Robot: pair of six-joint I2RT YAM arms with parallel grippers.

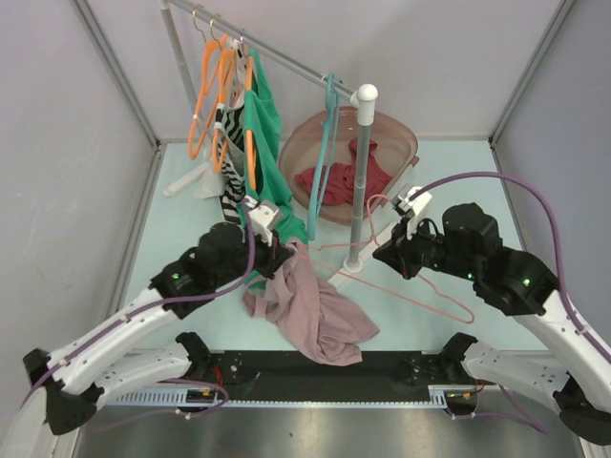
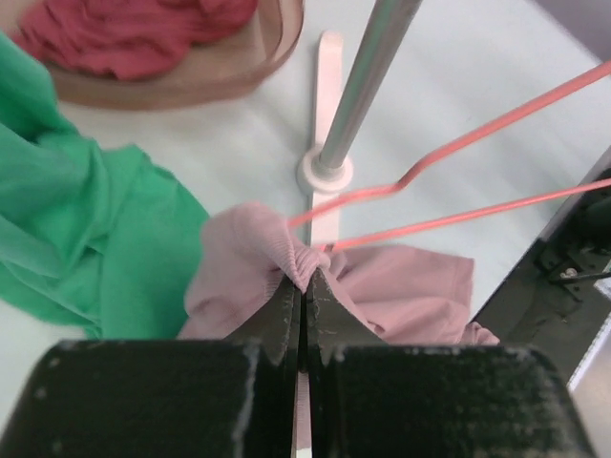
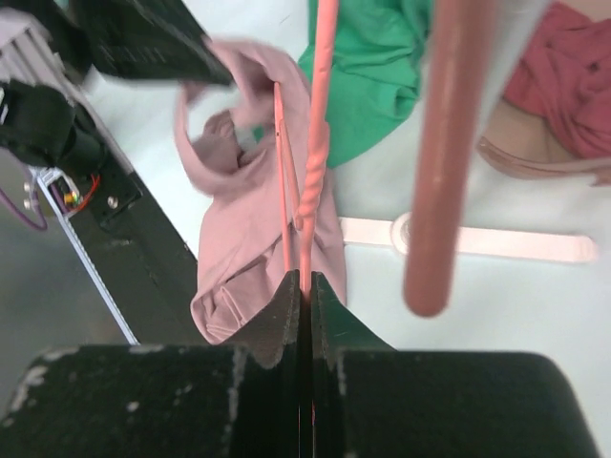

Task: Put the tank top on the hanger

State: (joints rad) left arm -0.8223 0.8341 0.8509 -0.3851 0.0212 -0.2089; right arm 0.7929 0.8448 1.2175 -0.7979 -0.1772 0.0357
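Tank top (image 1: 307, 310) heaped on tabletop (image 1: 181, 229), one fold lifted and pinched tight by left fingers (image 2: 282, 315), hanger (image 3: 320, 114) clamped in right fingers (image 3: 277, 315) with its end at that fold; threading apparently in hand, next move likely requiring hanger arm slid inside the opening.

No legible text or labels anywhere.

The fold of the tank top (image 2: 401, 286) that I pinch vanishes between my left gripper's (image 2: 304, 286) closed fingers. The hanger's (image 2: 496, 129) two wires run off that view's right edge, and the green garment (image 2: 86, 219) off its left. The hanger's neck disappears inside my right gripper (image 3: 305, 286). Beside it, a thick pinkish bar (image 3: 439, 143) is too blurred to name.
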